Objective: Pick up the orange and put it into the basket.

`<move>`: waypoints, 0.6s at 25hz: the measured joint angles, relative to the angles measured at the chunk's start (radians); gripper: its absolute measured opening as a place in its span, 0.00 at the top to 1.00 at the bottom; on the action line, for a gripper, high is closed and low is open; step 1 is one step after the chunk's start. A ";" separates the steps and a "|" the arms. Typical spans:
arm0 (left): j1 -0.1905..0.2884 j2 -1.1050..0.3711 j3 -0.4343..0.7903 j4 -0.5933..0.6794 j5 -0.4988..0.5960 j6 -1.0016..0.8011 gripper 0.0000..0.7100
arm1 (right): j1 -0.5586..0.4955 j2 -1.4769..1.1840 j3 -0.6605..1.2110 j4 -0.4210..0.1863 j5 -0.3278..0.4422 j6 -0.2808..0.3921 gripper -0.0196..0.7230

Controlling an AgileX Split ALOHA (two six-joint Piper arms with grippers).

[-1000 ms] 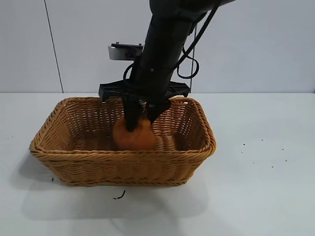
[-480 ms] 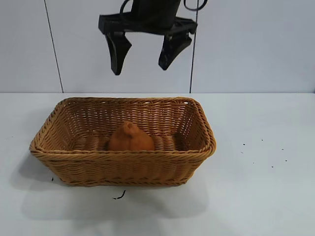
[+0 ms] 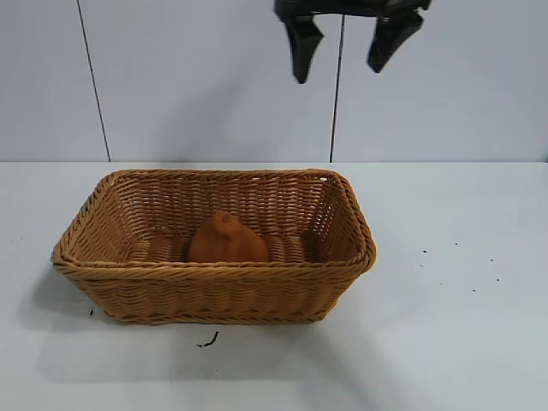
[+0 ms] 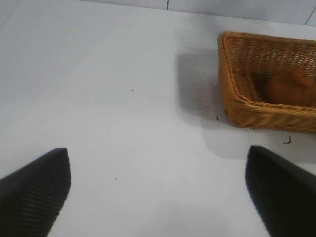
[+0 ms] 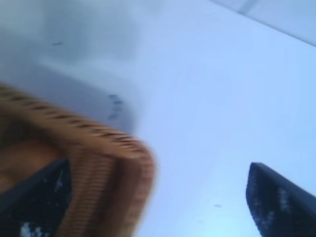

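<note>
The orange [image 3: 227, 240] lies inside the wicker basket [image 3: 214, 267], near its middle, with its knob up. My right gripper [image 3: 337, 74] hangs open and empty high above the basket's right end, well clear of the orange. In the right wrist view a corner of the basket [image 5: 113, 163] shows below the open right gripper [image 5: 159, 167]. My left gripper [image 4: 158, 152] is open and empty over bare table, far from the basket [image 4: 232, 89] and the orange [image 4: 291, 88]. The left arm is outside the exterior view.
The basket stands on a white table [image 3: 454, 325] with a pale wall behind. A small dark scrap [image 3: 208, 341] lies in front of the basket, and a few dark specks [image 3: 454, 265] lie to its right.
The right gripper let go of the orange, which now rests in the basket. The gripper then rose and moved to the right, open.
</note>
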 joint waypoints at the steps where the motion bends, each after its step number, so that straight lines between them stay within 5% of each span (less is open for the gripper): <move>1: 0.000 0.000 0.000 0.000 0.000 0.000 0.03 | -0.042 0.000 0.000 -0.002 0.000 0.000 0.04; 9: 0.000 0.000 0.000 0.000 0.000 0.000 0.03 | -0.305 0.000 0.000 0.040 0.000 0.000 0.04; 15: 0.000 0.000 0.000 0.000 0.000 0.000 0.03 | -0.358 0.000 0.001 0.103 0.001 -0.005 0.04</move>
